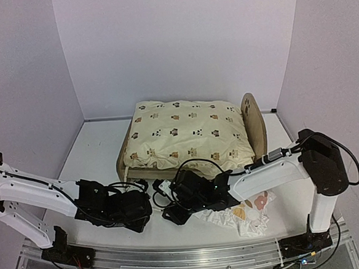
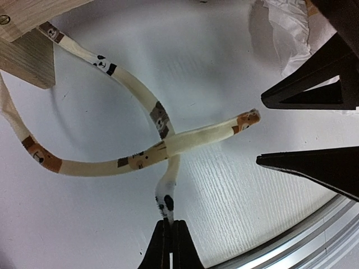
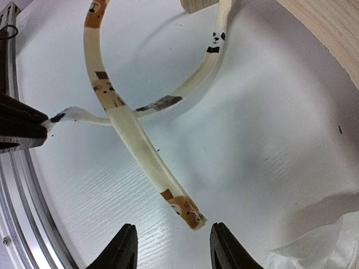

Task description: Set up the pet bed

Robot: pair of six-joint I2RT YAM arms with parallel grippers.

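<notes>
Left gripper [image 2: 170, 225] clamped on tie [image 2: 160, 116]; right gripper [image 3: 174, 230] half-open, second tie [image 3: 143, 148]'s tip at mouth; table edge [image 3: 47, 218] near.

Enclosure: 3 plain walls, all pale lilac-white: back wall [image 1: 179, 42], left wall [image 1: 15, 78] and right wall [image 1: 336, 43]. They met at square corners.
Table [image 1: 95, 159]: 1, white matte top that showed a faint wood grain.
Aluminium rail [image 1: 188, 257]: 1, ran along the table's near edge.
Light: was even and diffuse; shadows were soft.
</notes>
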